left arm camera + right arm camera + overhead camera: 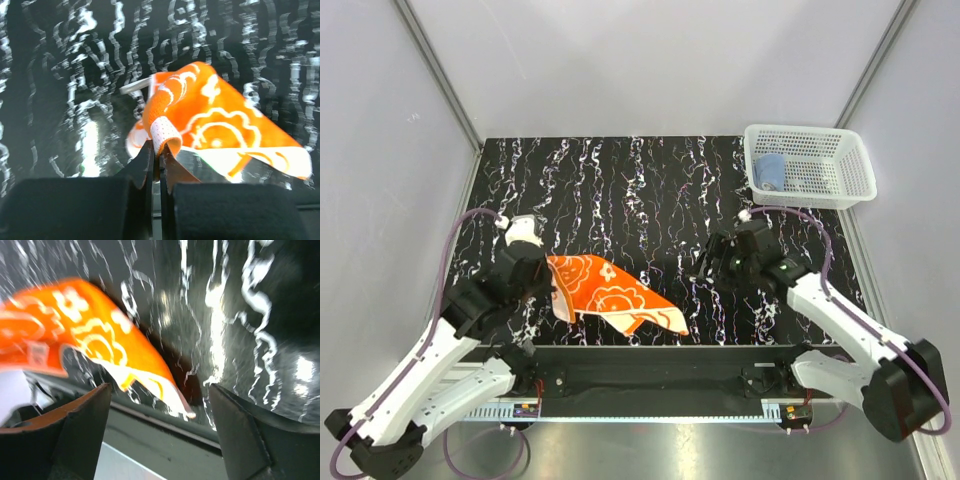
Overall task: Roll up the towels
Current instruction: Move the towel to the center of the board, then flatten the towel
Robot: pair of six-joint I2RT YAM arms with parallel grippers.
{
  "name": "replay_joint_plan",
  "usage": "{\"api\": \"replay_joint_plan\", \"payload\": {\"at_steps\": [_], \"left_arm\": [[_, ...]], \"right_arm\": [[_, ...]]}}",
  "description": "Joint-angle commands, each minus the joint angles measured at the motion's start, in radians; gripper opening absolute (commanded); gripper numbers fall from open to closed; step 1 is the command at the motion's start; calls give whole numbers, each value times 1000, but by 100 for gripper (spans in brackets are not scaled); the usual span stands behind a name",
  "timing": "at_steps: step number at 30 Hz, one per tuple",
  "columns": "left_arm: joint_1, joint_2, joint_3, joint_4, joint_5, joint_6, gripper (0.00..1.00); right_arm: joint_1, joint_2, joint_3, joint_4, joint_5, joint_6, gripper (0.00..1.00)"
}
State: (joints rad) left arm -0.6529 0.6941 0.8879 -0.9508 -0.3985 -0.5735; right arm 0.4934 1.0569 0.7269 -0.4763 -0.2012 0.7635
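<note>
Orange towel (615,295), white floral print: you had it lying crumpled at the near edge of the black marbled table (620,190), its left corner pinched tight in your left gripper (156,150). Right gripper (160,395): jaws spread wide, holding nothing, near the towel's right end. Light blue towel (770,170): sat in the white mesh basket (810,130), far right corner.

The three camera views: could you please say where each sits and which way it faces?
Top external: above and behind the arm bases, looking down on the table; both arms, left hand and right hand show.
Left wrist: on the left arm, facing along its shut fingers pinching the orange towel.
Right wrist: on the right arm, facing between its open fingers toward the towel's corner.
Shared: all three see that towel.
</note>
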Motion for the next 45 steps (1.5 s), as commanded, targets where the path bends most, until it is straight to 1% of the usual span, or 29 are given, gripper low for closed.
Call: {"api": "replay_joint_plan", "payload": {"at_steps": [1,6,7,10,11,12,13,14,15,17,18,20,25,26,35,41,44,45], "left_arm": [[1,71,59,-23,-99,-35,0],[6,102,63,10,-89,11,0],[7,102,59,17,-91,18,0],[24,99,25,37,-86,34,1],[27,96,20,40,-79,32,0],[27,93,17,46,-73,35,0],[27,90,17,47,-68,37,0],[27,87,16,49,-69,38,0],[27,81,14,53,-74,38,0],[27,76,10,57,-73,41,0],[26,73,8,58,-71,43,0],[27,68,6,60,-69,43,1],[27,50,-1,75,-60,57,1],[27,50,-4,78,-59,57,1],[27,42,-9,92,-43,66,1],[27,35,-12,92,-45,66,2],[26,31,-10,92,-45,66,2],[27,30,-10,92,-46,64,2]], "right_arm": [[74,35,-12,105,-86,16,84],[243,80,9,151,-43,-15,83],[316,90,19,157,-29,-29,83],[430,176,61,145,49,-35,80],[503,236,80,127,75,-32,79],[534,270,100,113,130,-24,77],[565,308,153,98,147,-10,76],[615,383,187,59,190,0,75],[638,420,259,36,216,13,72],[683,519,328,-26,256,52,71],[688,546,385,-44,287,65,70],[694,610,423,-83,315,108,69],[694,758,566,-203,329,129,69],[698,796,580,-215,335,131,69],[720,913,647,-228,332,149,67],[752,989,732,-306,364,138,65],[763,1020,755,-332,367,148,59],[764,1029,755,-337,368,157,51]]}}
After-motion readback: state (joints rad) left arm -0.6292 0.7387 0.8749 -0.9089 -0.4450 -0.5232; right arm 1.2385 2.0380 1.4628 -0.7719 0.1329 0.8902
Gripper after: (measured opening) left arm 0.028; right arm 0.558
